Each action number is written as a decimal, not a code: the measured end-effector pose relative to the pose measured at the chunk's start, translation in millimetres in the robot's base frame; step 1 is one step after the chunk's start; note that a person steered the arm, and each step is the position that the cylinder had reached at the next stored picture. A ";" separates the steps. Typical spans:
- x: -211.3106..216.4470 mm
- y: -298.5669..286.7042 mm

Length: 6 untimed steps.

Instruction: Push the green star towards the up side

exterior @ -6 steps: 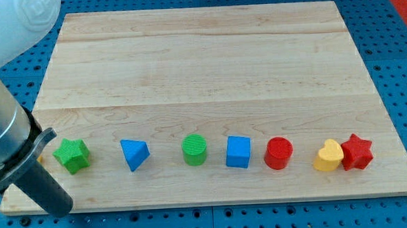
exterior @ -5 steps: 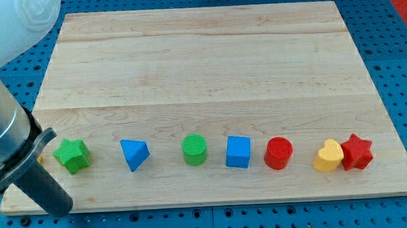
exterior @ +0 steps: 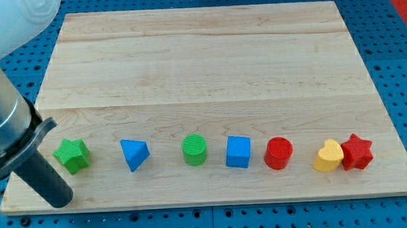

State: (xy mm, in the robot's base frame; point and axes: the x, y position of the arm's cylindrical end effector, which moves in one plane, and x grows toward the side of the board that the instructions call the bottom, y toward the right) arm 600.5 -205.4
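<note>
The green star (exterior: 72, 154) lies on the wooden board (exterior: 201, 66) at the view's lower left, first in a row of blocks. My tip (exterior: 61, 200) rests on the board just below and slightly left of the green star, a short gap apart from it. The dark rod slants up to the left into the arm's grey body.
To the star's right, in a row: a blue triangle (exterior: 134, 154), a green cylinder (exterior: 195, 149), a blue cube (exterior: 238, 152), a red cylinder (exterior: 279, 152), a yellow heart (exterior: 328, 155) touching a red star (exterior: 357, 152). The board's bottom edge runs just below my tip.
My tip and rod have shifted slightly up and toward the green star. The blocks have not moved.
</note>
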 end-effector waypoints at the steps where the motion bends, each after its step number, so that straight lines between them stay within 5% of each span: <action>1: -29.7 -2.9; 3: -77.0 -3.4; 6: -212.9 53.3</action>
